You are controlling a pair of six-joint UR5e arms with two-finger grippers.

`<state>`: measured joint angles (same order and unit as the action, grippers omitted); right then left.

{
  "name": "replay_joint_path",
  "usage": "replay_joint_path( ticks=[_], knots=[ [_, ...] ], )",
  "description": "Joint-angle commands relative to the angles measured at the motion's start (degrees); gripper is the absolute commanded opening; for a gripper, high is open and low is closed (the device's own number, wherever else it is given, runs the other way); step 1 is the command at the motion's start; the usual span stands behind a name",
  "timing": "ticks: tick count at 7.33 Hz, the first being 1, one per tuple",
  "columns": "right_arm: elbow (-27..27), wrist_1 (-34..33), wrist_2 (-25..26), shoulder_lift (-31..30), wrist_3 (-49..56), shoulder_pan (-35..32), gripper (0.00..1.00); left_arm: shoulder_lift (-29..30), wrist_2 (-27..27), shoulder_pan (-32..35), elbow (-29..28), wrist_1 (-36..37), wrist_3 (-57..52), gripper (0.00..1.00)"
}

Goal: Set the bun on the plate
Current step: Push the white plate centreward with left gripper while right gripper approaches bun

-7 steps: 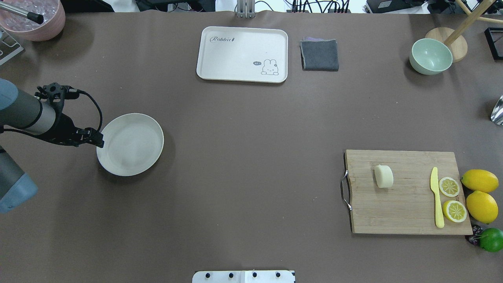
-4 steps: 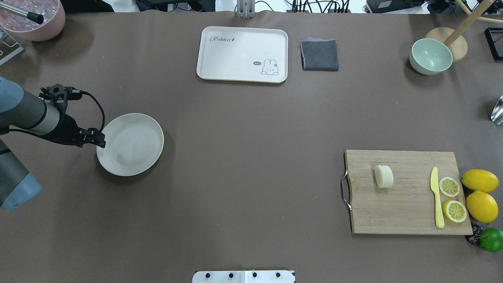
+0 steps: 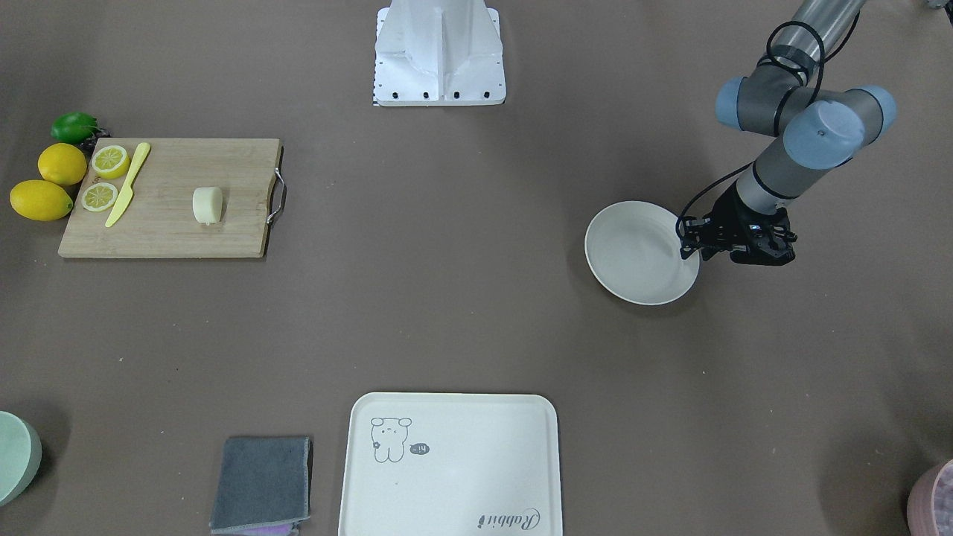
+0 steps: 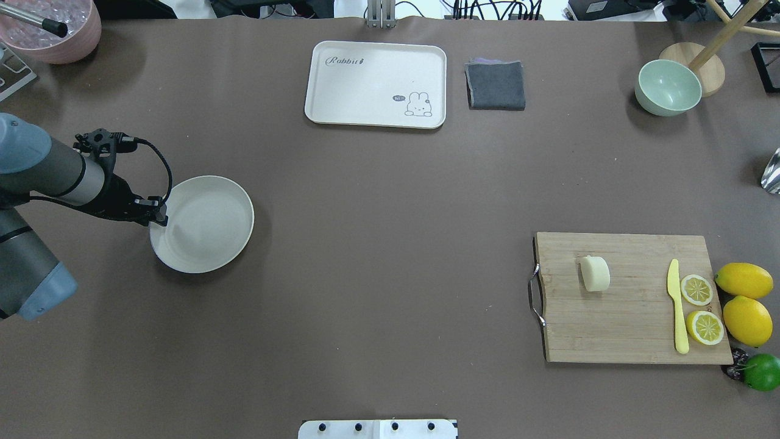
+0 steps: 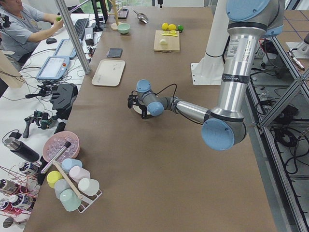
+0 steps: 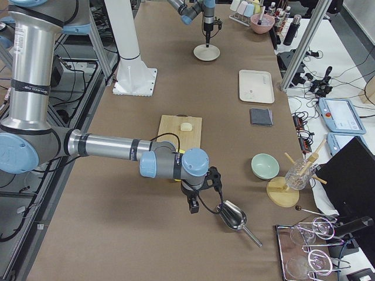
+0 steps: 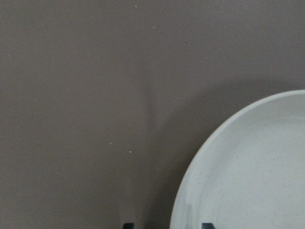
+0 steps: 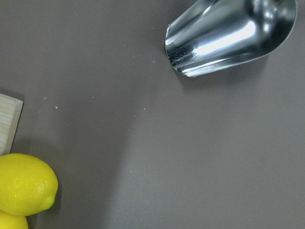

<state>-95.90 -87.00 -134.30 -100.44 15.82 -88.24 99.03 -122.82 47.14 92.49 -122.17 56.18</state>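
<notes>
Here, the bun (image 4: 595, 273) lies on the wooden cutting board (image 4: 634, 329), in the board's 10 o'clock part as the overhead view sees it, and no gripper touches it. At the bun's 3 o'clock, apart from it, a yellow knife (image 4: 676, 308) lies along the board. Two lemon halves (image 4: 696, 289) sit cut face up just past the blade. Two whole lemons (image 4: 743, 280) rest on the brown table (image 4: 390, 256) off the board's 3 o'clock edge, and a lime (image 4: 762, 371) sits by its 4 o'clock corner.

The plate (image 4: 234, 204) sits well apart from the bun, far out at its 9 o'clock, and holds nothing. The left gripper (image 4: 159, 216) points down at the plate's 9 o'clock rim. In its wrist view the two fingertips (image 7: 206, 224) stand spread, with the rim between them and nothing clamped.

The right gripper (image 6: 193, 206) shows only in the right side view, beside a metal scoop (image 8: 228, 36); its fingers stand wide open.

A cream tray (image 4: 376, 84) lies at the table's 12 o'clock, with a grey cloth (image 4: 495, 85) at its 3 o'clock.
</notes>
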Motion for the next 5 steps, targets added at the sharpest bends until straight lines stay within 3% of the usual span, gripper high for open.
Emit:
replay_joint_path(
  ticks=[1,2,3,5],
  knots=[
    [-0.3,0.1,0.0,0.4,0.0,0.0,1.0,0.2,-0.2,0.0,2.0,-0.6,5.3,0.0],
    [-1.2,0.1,-1.7,1.6,-2.5,0.1,1.0,-0.5,0.3,0.0,6.1,-0.4,6.2,0.0],
    [-5.3,0.3,-4.2,2.3,-12.0,3.0,1.0,0.4,0.2,0.0,9.0,0.0,9.8,0.0],
    [-11.0,7.5,-4.4,2.9,-26.5,12.2,1.0,7.5,2.0,-4.0,10.5,0.0,20.2,0.0]
  ],
)
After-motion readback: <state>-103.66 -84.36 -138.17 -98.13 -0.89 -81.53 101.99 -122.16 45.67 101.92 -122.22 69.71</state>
